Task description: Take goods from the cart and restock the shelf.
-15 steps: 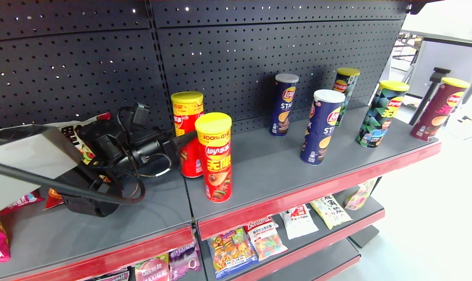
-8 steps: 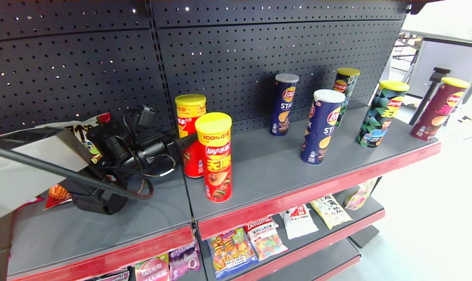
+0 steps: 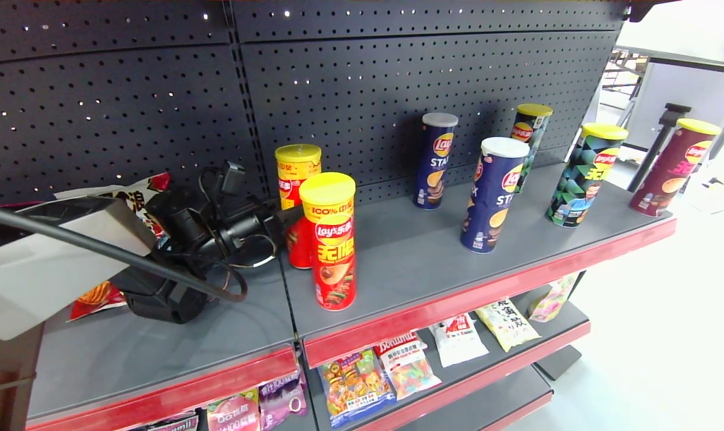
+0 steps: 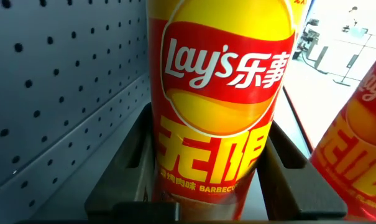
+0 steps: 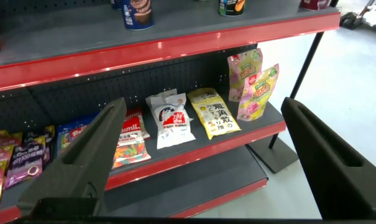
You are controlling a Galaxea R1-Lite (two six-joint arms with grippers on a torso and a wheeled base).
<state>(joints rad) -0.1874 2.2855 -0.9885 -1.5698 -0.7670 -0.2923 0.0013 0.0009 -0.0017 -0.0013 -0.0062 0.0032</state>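
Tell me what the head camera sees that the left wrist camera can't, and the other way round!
Head view adds: a white-lidded blue can, a maroon can and snack bags on the lower shelf.
Left wrist view adds: a close look at the dark fingers flanking the rear red can.
Both share: the left gripper, that rear red can, the front red can and the pegboard wall.

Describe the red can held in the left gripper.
The rear red can is a tall tube with a flat yellow lid and a glossy red-and-yellow printed wrap. It is upright near the pegboard, just behind a matching front can, which hides part of it. The left gripper clamps its middle from both sides.
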